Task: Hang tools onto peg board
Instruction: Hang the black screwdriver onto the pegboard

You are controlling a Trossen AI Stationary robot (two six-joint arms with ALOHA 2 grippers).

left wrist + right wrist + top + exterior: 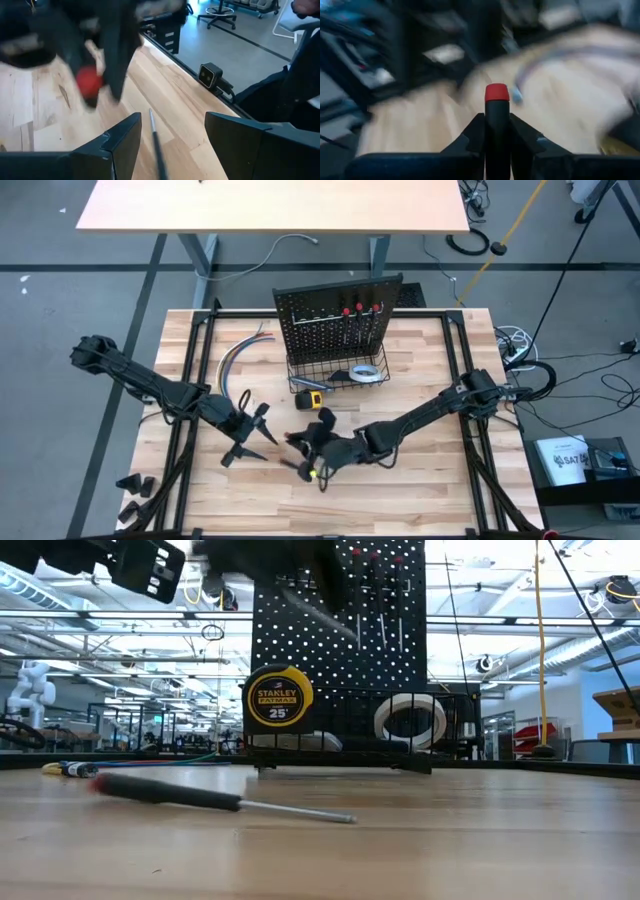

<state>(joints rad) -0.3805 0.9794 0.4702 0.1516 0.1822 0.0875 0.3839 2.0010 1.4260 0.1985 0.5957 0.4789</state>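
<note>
The black peg board [340, 315] stands upright at the table's far middle, with three screwdrivers [360, 310] hanging on it. Its wire basket [335, 385] holds the white tape roll [368, 373]. The yellow tape measure [313, 400] sits on the table in front of the basket. My right gripper [312, 445] is up above the table's middle, shut on a red-ended screwdriver [496, 100]. Another screwdriver [200, 796] lies flat on the table. Its shaft [156, 140] shows between the open fingers of my left gripper [255, 435], which hovers above it. My right gripper pinches the screwdriver's dark handle [496, 132] between its two fingers. The handle lies along the fingers, and its red end [496, 92] sticks out past the fingertips. The gripper points roughly level, toward the table's left. The screwdriver is lifted clear of the table.
A bundle of coloured cables [240, 355] lies left of the peg board. A black frame [195, 380] runs along the table's edges. A second desk [270, 205] stands beyond the far edge. Bare wood lies near the front edge.
</note>
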